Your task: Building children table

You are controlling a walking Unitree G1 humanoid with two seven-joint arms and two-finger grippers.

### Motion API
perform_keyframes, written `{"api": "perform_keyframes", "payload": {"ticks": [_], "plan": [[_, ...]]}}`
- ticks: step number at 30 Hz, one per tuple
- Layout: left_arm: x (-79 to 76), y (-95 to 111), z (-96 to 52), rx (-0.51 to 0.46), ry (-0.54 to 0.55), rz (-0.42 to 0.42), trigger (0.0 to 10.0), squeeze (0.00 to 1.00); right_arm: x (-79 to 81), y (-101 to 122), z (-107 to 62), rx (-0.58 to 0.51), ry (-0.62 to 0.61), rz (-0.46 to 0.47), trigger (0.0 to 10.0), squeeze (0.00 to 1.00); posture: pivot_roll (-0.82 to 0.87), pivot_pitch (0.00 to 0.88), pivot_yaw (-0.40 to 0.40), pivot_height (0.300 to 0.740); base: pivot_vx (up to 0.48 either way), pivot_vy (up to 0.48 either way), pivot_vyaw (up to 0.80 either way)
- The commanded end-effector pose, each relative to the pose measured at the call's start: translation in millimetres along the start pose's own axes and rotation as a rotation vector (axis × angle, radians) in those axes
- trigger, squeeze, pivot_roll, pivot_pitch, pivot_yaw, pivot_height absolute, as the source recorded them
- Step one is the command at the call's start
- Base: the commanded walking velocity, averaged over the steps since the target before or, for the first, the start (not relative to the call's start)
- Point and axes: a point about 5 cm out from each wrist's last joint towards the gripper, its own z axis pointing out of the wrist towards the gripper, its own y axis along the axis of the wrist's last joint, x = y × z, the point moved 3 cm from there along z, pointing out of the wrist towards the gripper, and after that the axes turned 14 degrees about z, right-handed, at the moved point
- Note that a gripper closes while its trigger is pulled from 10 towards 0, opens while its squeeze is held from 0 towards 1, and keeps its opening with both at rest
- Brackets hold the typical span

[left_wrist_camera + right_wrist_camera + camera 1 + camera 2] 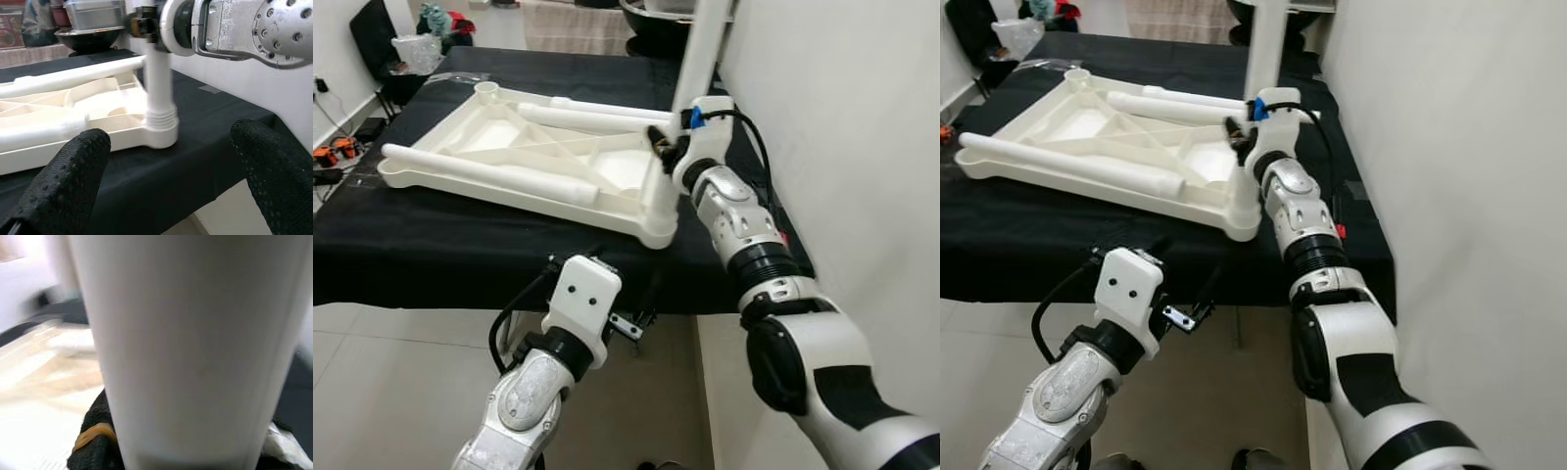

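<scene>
A white plastic table top [499, 147] lies upside down on a black-covered table [431, 245]. Three loose white legs rest on it, one along its front-left edge [480, 168] and two across the back [587, 116]. A fourth leg [703, 44] stands upright in the near right corner socket [159, 137]. My right gripper [666, 142] is shut on that upright leg [186, 347] partway up. My left gripper [171, 142] hangs below the table's front edge, open, with its fingers [73, 176] spread wide and facing the socket.
A white wall [842, 117] runs close along the right side of the table. A chair with a plastic bag [416, 49] stands at the back left. Cables and orange items [335, 152] lie on the floor at left. A dark bowl [85, 39] sits behind the table.
</scene>
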Motion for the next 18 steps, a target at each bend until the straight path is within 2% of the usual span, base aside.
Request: {"api": "perform_keyframes", "payload": {"ticks": [1, 2, 4, 5, 6, 7, 8, 9, 10, 12, 13, 18], "plan": [[-2.2, -2.9, -0.2, 0.01, -0.006, -0.003, 10.0, 0.0, -22.0, 5.8, -3.9, -0.042, -0.178, 0.024, 0.0, 0.0, 0.07, 0.078, -0.1, 0.74, 0.0, 0.0, 0.0], [-2.3, -2.9, -0.1, 0.01, -0.006, -0.002, 10.0, 0.0, -21.2, 7.8, -7.2, -0.065, -0.218, 0.034, 0.0, 0.0, 0.07, 0.076, -0.102, 0.74, 0.0, 0.0, 0.0], [-2.3, -2.9, -0.1, 0.01, -0.006, -0.002, 10.0, 0.0, -21.2, 7.8, -7.2, -0.065, -0.218, 0.034, 0.0, 0.0, 0.07, 0.076, -0.102, 0.74, 0.0, 0.0, 0.0], [-2.5, -3.0, -0.3, 0.01, -0.006, -0.001, 10.0, 0.0, -11.8, 5.8, -10.2, -0.068, -0.226, 0.047, 0.0, 0.0, 0.07, 0.073, -0.103, 0.74, 0.0, 0.0, 0.0], [-2.5, -3.0, -0.3, 0.01, -0.006, -0.001, 10.0, 0.0, -11.8, 5.8, -10.2, -0.068, -0.226, 0.047, 0.0, 0.0, 0.07, 0.073, -0.103, 0.74, 0.0, 0.0, 0.0], [-2.6, -3.2, -0.5, 0.011, -0.006, 0.0, 10.0, 0.0, -1.7, 2.3, -11.6, -0.056, -0.209, 0.052, 2.5, 0.0, 0.07, 0.073, -0.103, 0.74, 0.0, 0.0, 0.0], [-2.7, -3.3, -0.7, 0.012, -0.007, 0.0, 10.0, 0.0, 7.2, -0.5, -12.4, -0.047, -0.189, 0.055, 2.5, 0.0, 0.07, 0.073, -0.103, 0.74, 0.0, 0.0, 0.0], [-3.0, -3.5, -0.8, 0.012, -0.007, 0.0, 10.0, 0.0, 18.1, -3.0, -12.3, -0.038, -0.137, 0.06, 10.0, 0.0, 0.07, 0.069, -0.104, 0.74, 0.0, 0.0, 0.0], [-3.0, -3.5, -0.8, 0.012, -0.007, 0.0, 10.0, 0.0, 18.1, -3.0, -12.3, -0.038, -0.137, 0.06, 10.0, 0.0, 0.07, 0.069, -0.104, 0.74, 0.0, 0.0, 0.0], [-3.2, -3.5, -0.9, 0.012, -0.007, -0.001, 10.0, 0.0, 30.8, -3.3, -13.3, -0.046, -0.071, 0.04, 10.0, 0.0, 0.07, 0.069, -0.105, 0.74, 0.0, 0.0, 0.0], [-3.1, -3.5, -0.8, 0.012, -0.006, -0.001, 10.0, 0.0, 33.8, -3.4, -13.4, -0.048, -0.043, 0.035, 10.0, 1.0, 0.07, 0.071, -0.106, 0.74, 0.0, 0.0, 0.0], [-3.0, -3.6, -0.6, 0.013, -0.005, -0.002, 10.0, 0.0, 32.0, 5.0, -14.9, -0.076, 0.011, 0.032, 10.0, 1.0, 0.07, 0.073, -0.107, 0.74, 0.0, 0.0, 0.0]]}}
